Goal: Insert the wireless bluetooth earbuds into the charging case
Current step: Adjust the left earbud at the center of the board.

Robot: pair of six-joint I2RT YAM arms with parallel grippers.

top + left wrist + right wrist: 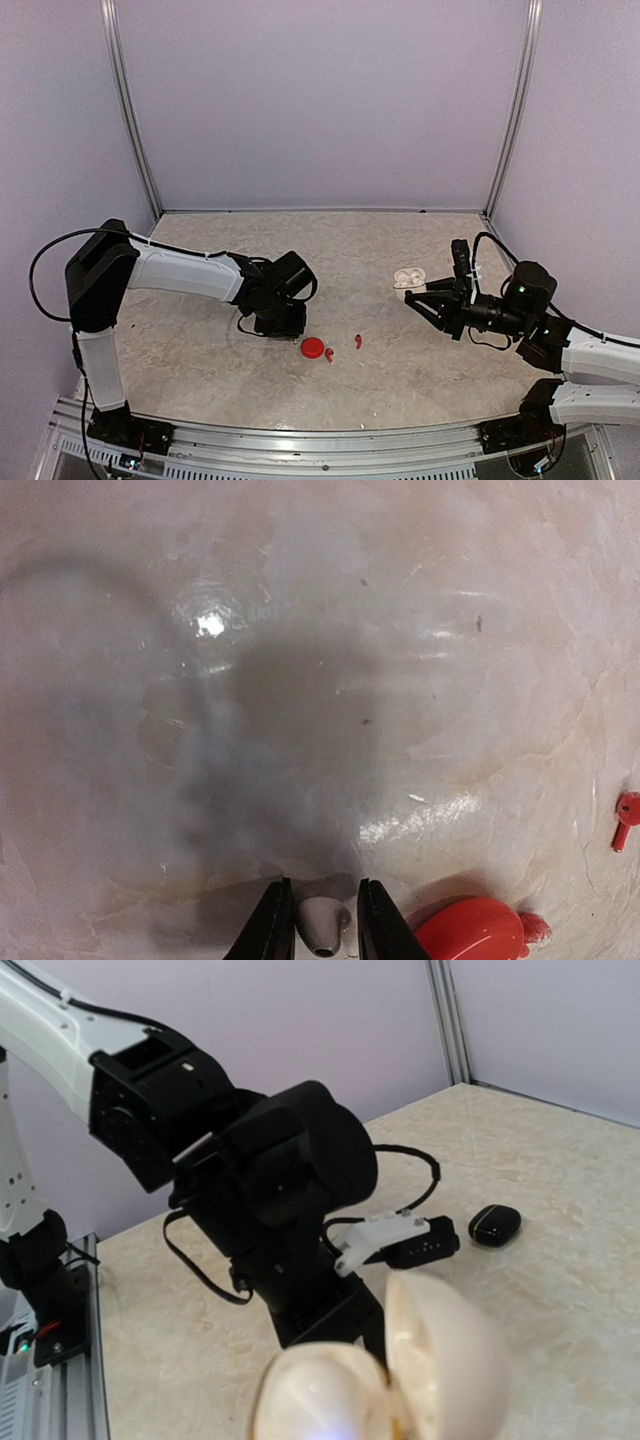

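Colours here, as far as we can see: beige marbled table (200, 350), lilac walls (320, 100), and white-and-black arms (190, 272). We've got a red case (312, 347), two red earbuds (358, 341), a glossy white case (408, 277), a black case (495, 1225) and a greyish-white earbud (322, 923).

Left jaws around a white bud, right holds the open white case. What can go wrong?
The white bud sits at the very tips of the left gripper; grip unclear, it may pop out on lifting.
The red case and a red bud lie right beside it; a sideways move could knock them.
The right gripper holds the open white case; its sockets look small, so a misaligned bud could miss.
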